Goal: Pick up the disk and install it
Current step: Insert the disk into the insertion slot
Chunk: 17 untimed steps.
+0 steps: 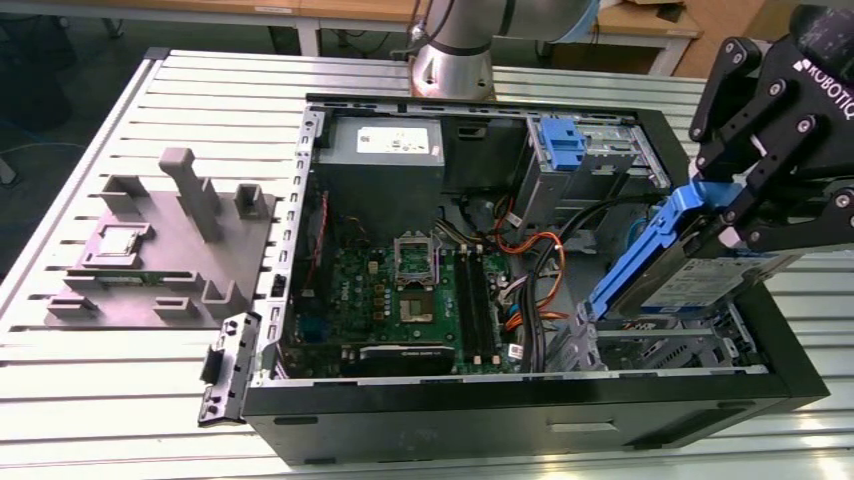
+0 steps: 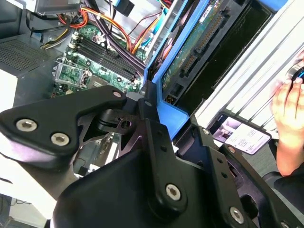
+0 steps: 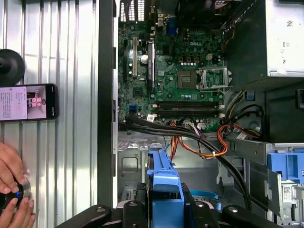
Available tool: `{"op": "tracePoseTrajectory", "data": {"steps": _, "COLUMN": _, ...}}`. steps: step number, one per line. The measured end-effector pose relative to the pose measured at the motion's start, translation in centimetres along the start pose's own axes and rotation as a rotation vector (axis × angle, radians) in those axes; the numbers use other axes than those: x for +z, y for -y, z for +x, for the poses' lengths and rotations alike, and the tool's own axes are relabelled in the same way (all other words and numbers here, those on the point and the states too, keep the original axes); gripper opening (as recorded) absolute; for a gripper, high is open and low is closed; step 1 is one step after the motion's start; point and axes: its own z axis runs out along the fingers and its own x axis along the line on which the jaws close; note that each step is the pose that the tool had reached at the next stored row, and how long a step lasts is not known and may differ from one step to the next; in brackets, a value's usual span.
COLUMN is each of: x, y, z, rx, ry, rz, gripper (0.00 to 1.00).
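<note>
The disk (image 1: 694,262) in the exterior view hangs tilted, clamped in the gripper (image 1: 747,215), over the corner of the open case (image 1: 534,410) at the view's right and near side, above the lower drive bay (image 1: 667,345). The jaws are narrow, pressed on the disk's blue carrier. A blue bracket (image 1: 563,142) sits in the upper bay at the case's far edge. On the slatted table (image 1: 120,390), at the view's left, a grey fixture block (image 1: 160,250) stands beside the case.

In the second wrist view the gripper (image 2: 156,107) pinches the disk (image 2: 204,42) by its blue frame, the circuit-board side showing; the motherboard (image 2: 90,61) lies beyond. A phone (image 2: 242,135) lies on the table, and a hand (image 2: 289,118) shows nearby.

In the first wrist view the disk (image 3: 164,180) is edge-on between the jaws, above the case floor near the orange cables (image 3: 199,147). The phone (image 3: 28,102) lies outside the case wall, and hands (image 3: 14,190) hold a small round object.
</note>
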Motion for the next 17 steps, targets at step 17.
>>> {"op": "tracePoseTrajectory", "data": {"steps": 17, "x": 1.38, "y": 0.10, "z": 0.11, "rx": 0.001, "ry": 0.0001, "rz": 0.0001, "gripper": 0.36}}
